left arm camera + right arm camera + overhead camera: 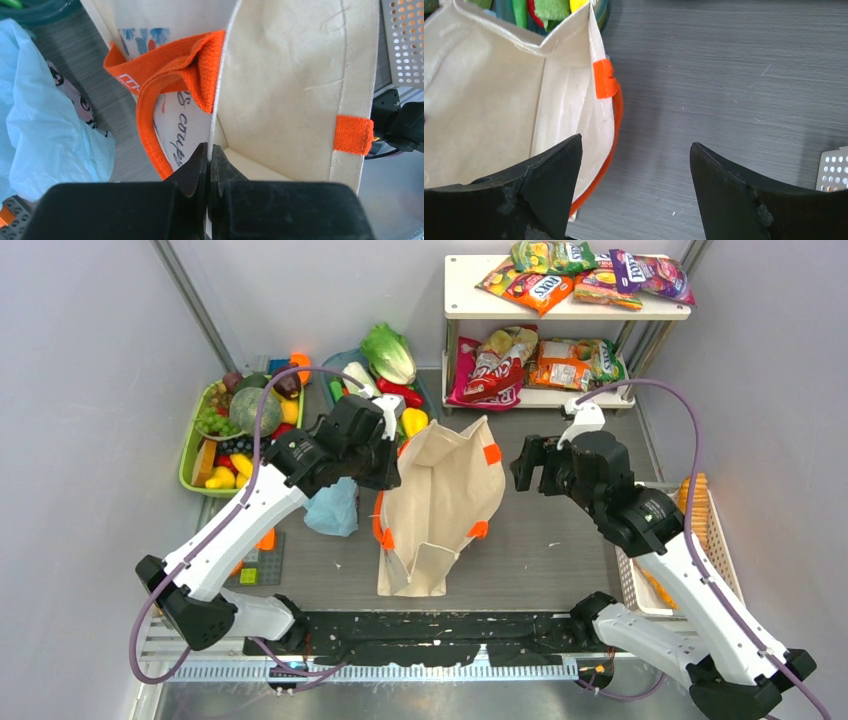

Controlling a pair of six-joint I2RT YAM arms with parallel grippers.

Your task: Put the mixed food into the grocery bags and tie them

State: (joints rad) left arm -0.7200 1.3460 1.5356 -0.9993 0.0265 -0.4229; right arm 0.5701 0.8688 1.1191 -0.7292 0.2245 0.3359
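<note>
Two grippers by canvas tote [445,500]: left gripper [209,160] pinching its rim, right gripper [635,147] spread, tote just to its left.

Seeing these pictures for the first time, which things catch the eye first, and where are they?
The beige canvas tote with orange handles sits open mid-table, the left pincer shut on its rim. The right pincer hangs open right of it, holding nothing. Bright snack packets crowd the white shelf at the back; toy produce fills a green tray at back left.
</note>
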